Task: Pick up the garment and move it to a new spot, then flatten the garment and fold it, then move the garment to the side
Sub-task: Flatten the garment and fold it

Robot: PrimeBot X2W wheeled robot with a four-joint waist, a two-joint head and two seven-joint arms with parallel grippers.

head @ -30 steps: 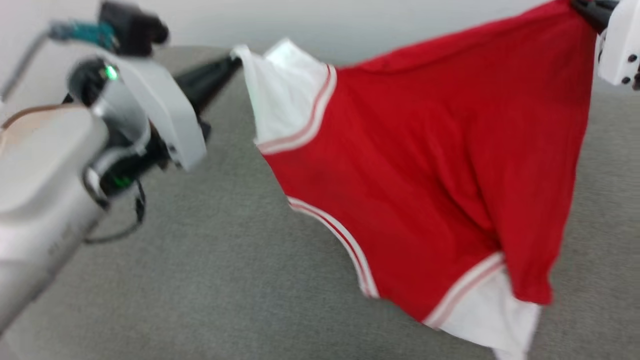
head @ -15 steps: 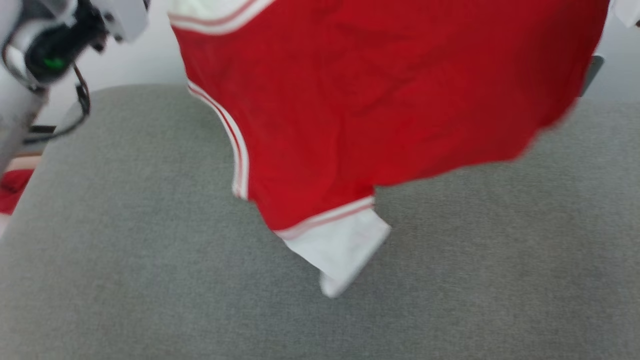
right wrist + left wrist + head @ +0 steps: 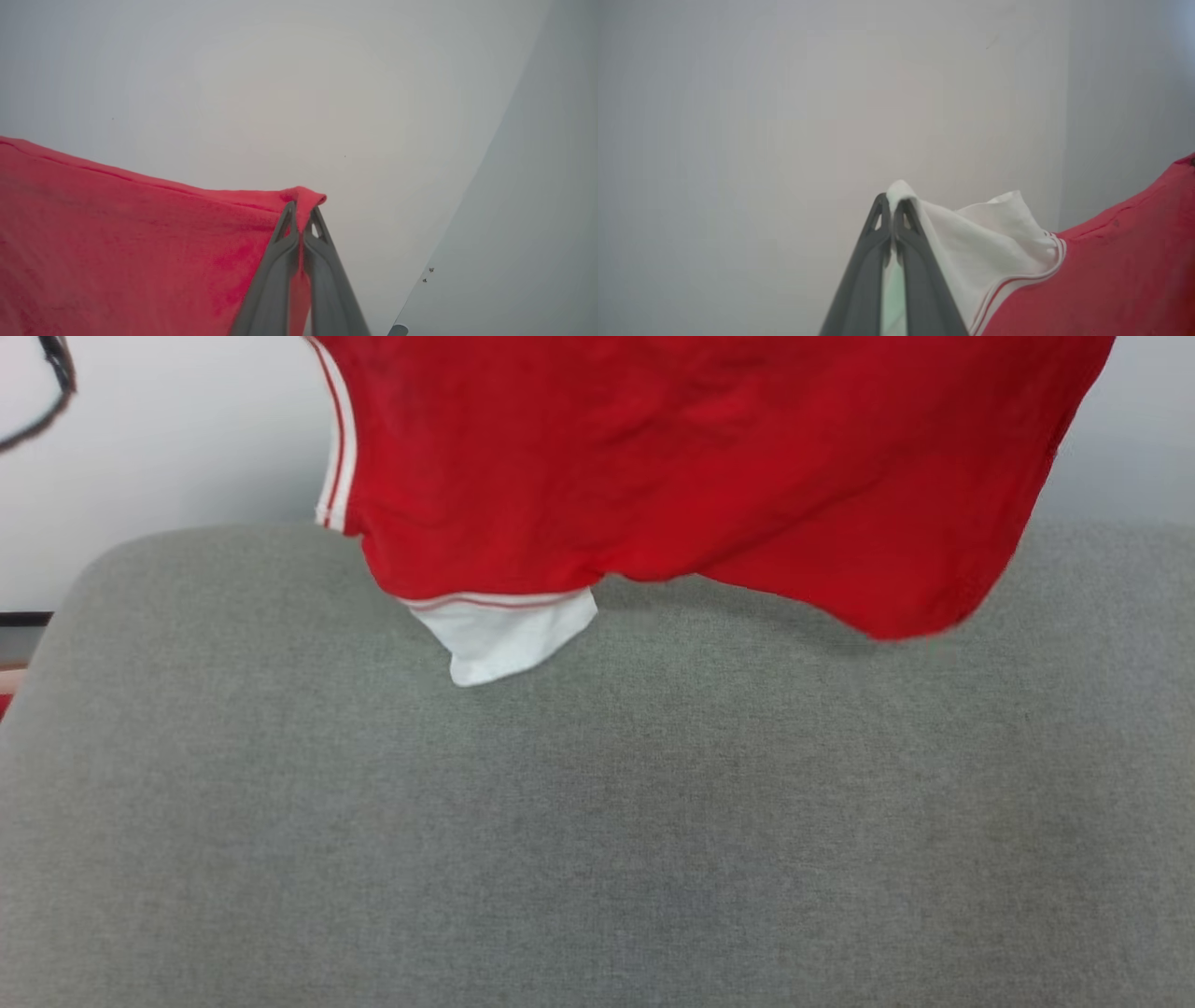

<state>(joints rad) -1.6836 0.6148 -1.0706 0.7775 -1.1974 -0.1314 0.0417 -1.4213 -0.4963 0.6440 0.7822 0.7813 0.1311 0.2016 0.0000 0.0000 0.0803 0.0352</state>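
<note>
The red garment (image 3: 672, 457) hangs stretched across the top of the head view, its white sleeve (image 3: 504, 635) dangling just above the grey cushion (image 3: 597, 821). Its chest print is hidden. In the left wrist view my left gripper (image 3: 893, 205) is shut on the tip of the other white sleeve (image 3: 971, 238), with red cloth running off to the right. In the right wrist view my right gripper (image 3: 301, 210) is shut on a red corner of the garment (image 3: 140, 252), which spreads away to the left.
The grey cushion has a rounded far edge (image 3: 187, 537) at the left, in front of a pale wall (image 3: 159, 439). A dark cable loop (image 3: 47, 392) shows at the top left. A sliver of red (image 3: 4, 705) lies past the cushion's left edge.
Both arms have risen out of the head view with the garment. The head camera has shifted too. The hanging sleeve and hem now sit higher and farther back over the cushion.
</note>
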